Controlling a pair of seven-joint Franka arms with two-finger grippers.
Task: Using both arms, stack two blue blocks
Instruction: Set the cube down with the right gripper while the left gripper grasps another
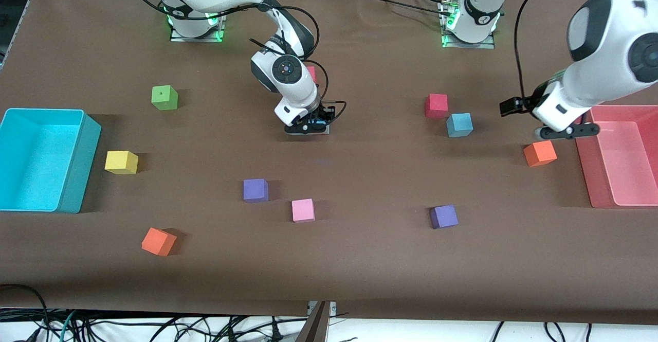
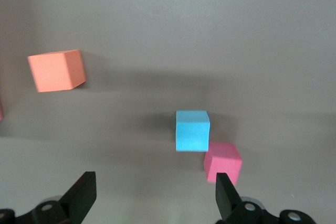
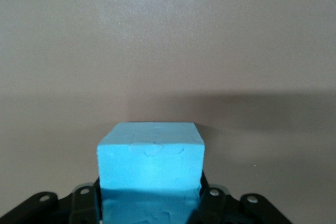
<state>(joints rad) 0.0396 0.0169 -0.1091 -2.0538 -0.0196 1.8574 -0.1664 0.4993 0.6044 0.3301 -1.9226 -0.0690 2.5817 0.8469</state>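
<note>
My right gripper point(image 1: 308, 126) is clamped on one blue block point(image 3: 150, 174), low over the middle of the table point(image 1: 360, 259). My left gripper point(image 2: 152, 203) hangs spread wide over the orange cube point(image 1: 540, 153). The other blue block point(image 1: 459, 125) sits just beside the red cube point(image 1: 436, 105), so I'd approach squarely, avoiding it.

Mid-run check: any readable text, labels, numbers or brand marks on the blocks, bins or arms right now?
None can be read.
Blue block in the right gripper: plain faces.
Blue block on the table below the open left gripper: plain.
Dark round marks on the arm bases: too small to read.
</note>
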